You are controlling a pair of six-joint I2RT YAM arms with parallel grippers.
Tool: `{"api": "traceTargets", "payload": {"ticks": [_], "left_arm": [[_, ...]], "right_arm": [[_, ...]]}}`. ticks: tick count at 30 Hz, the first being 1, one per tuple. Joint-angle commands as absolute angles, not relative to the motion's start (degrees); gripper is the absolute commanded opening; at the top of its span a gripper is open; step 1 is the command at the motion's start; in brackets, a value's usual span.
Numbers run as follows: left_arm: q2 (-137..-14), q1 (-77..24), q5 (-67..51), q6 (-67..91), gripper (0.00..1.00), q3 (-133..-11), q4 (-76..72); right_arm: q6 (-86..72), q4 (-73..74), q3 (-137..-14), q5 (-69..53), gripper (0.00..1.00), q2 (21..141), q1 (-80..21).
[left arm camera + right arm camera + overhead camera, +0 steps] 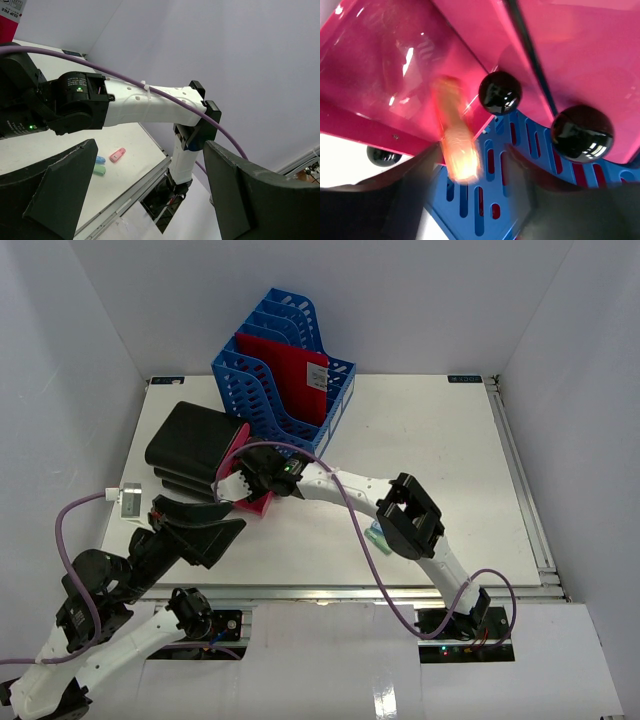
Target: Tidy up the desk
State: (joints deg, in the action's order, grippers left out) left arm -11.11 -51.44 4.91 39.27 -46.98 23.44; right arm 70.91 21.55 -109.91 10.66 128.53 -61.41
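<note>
The desk (430,440) is a white tabletop. My right gripper (240,488) reaches left to a pink tray (255,502) beside a stack of black trays (190,445). In the right wrist view its jaws (475,167) stand apart, and a blurred orange stick-shaped thing (457,145) lies between them near the left finger, over the pink tray (395,65) and a blue slotted wall (485,200). I cannot tell whether a finger still touches it. My left gripper (205,530) hovers at the desk's front left, open and empty, also in its own view (150,200).
A blue file rack (265,390) holding a red file (290,375) stands at the back. Small pink (117,155), blue (100,160) and green (98,170) items lie near the front edge under the right arm. Three glossy black balls (500,92) sit beneath the pink tray.
</note>
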Motion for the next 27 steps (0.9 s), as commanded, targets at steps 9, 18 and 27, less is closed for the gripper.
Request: {"api": "traceTargets", "payload": {"ticks": [9,18,27], "left_arm": [[-16.6,-51.3,0.6,42.3,0.98,-41.2,17.8],[-31.8,-51.3,-11.8,50.7,0.92,-39.9,10.7],[-63.6,-53.3,-13.0,61.2,0.68,-43.4,6.2]], "right_arm": [[58.7,24.1,-107.2,4.8,0.85,117.8,-59.6],[39.7,30.8,-81.2,-18.5,0.85,93.5,-39.2],[32.3,27.2,-59.3,-34.5,0.84,70.6,-12.0]]}}
